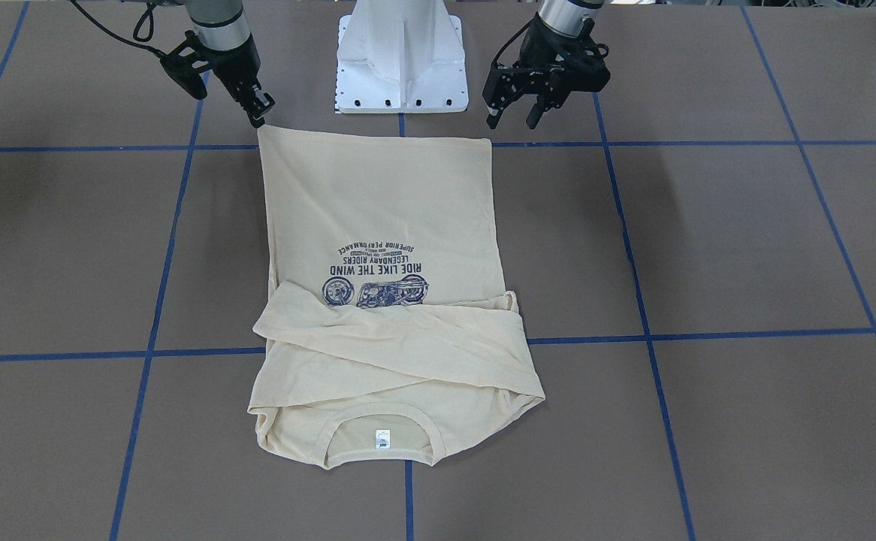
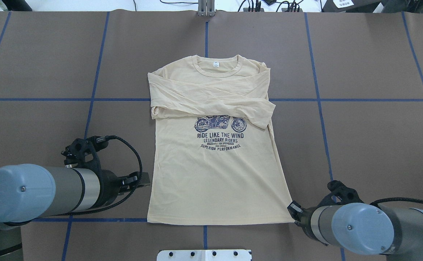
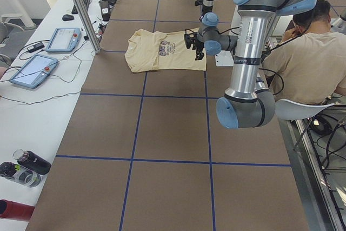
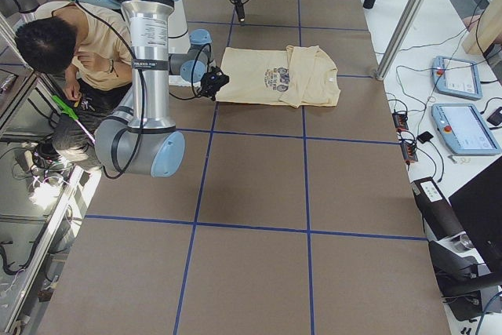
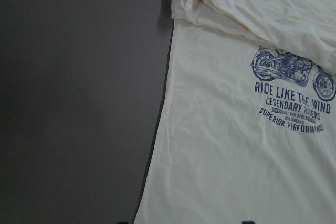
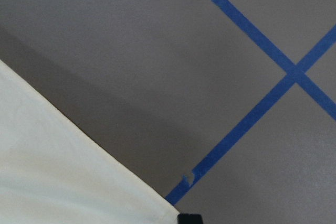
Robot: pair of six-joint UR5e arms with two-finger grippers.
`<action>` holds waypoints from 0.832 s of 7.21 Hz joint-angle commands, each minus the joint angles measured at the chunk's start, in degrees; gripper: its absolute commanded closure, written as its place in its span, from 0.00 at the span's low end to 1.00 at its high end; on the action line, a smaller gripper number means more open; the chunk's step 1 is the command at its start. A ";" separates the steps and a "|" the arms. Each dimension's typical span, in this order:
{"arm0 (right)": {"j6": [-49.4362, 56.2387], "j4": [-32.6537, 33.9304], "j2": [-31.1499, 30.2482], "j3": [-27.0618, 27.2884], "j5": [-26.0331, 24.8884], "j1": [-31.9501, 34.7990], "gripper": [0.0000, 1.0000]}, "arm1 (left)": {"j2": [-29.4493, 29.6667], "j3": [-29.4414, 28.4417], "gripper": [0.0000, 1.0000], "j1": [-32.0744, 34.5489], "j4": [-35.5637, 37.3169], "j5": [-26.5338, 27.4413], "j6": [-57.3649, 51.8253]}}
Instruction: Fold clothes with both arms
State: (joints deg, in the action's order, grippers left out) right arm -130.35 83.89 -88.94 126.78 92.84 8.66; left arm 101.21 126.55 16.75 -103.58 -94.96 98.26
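Nearest the robot's white pedestal (image 1: 400,68), one cream shirt (image 2: 215,181) lies flat and print-up on the brown desk (image 2: 360,145), its hem toward the base. Two arms flank that hem.

The left arm (image 2: 33,192) is raised, its hand pointing steeply down. Its left hand (image 1: 514,116) is just beside the shirt's side edge, a little up from the hem, with its fingers spread wide and holding nothing.

The right arm (image 2: 364,224) reaches to the opposite hem corner. The right hand (image 1: 258,116) points down right at that corner, and its fingers are pinched shut on it (its wrist view shows one dark tip, the corner and a crossing of blue tape (image 6: 294,72)). The left wrist view instead takes in the navy motorcycle print (image 2: 220,132).

Farther out, two sleeves (image 2: 211,98) are crossed over the chest, covering the print's top. Beyond them is the collar with one white neck label (image 2: 216,64).

Only the side views show a seated person (image 3: 308,63) behind the robot.
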 commanded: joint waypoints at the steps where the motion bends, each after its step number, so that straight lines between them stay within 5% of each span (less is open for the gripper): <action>1: 0.01 0.31 0.34 0.05 4.16 4.84 1.00 | 0.66 0.09 0.16 -1.36 0.31 -0.92 5.00; 6: 0.36 0.31 -1.41 1.72 7.00 7.07 1.00 | 3.19 -5.77 0.25 -7.07 0.23 -0.66 12.91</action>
State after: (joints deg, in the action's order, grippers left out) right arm -129.90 84.19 -90.34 128.27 99.81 15.82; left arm 103.24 122.43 10.97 -103.42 -95.50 108.98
